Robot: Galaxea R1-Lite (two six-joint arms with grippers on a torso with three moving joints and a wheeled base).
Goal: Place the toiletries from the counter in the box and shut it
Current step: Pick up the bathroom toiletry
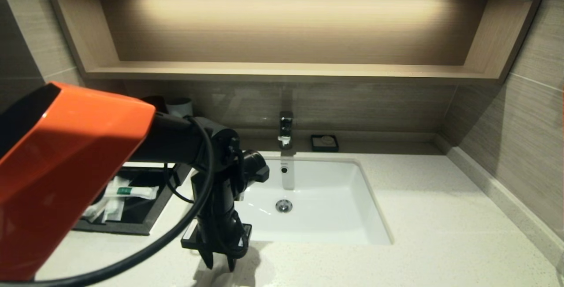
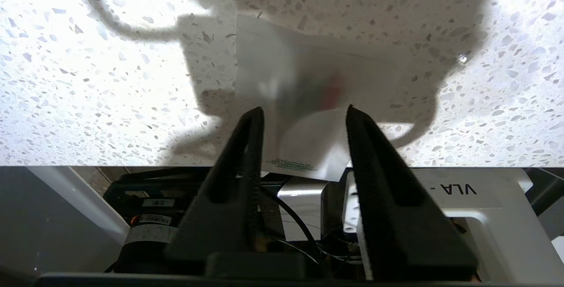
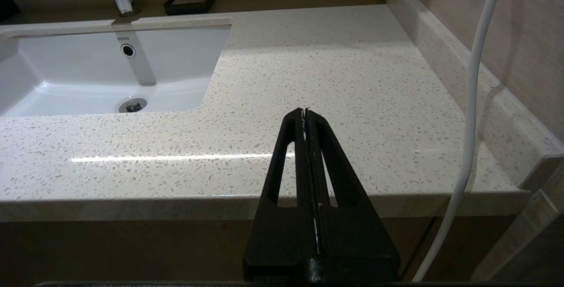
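Observation:
My left gripper (image 1: 219, 264) points down at the front edge of the speckled counter (image 1: 440, 216), in front of the sink's left part. In the left wrist view it (image 2: 304, 110) is open, its fingers either side of a flat translucent pouch (image 2: 317, 80) with small green print. The pouch lies on the counter and overhangs its edge. The black box (image 1: 152, 217) sits at the left with its drawer pulled out. In it lie a slim packet with a green band (image 1: 132, 191) and other white packets (image 1: 108, 210). My right gripper (image 3: 305, 111) is shut and empty above the counter's front edge, right of the sink.
The white sink (image 1: 335, 199) is inset mid-counter, with a tap (image 1: 285, 129) behind it. A small black soap dish (image 1: 324, 142) stands at the back wall, and cups (image 1: 178, 106) at the back left. My orange left arm (image 1: 66, 168) hides part of the box.

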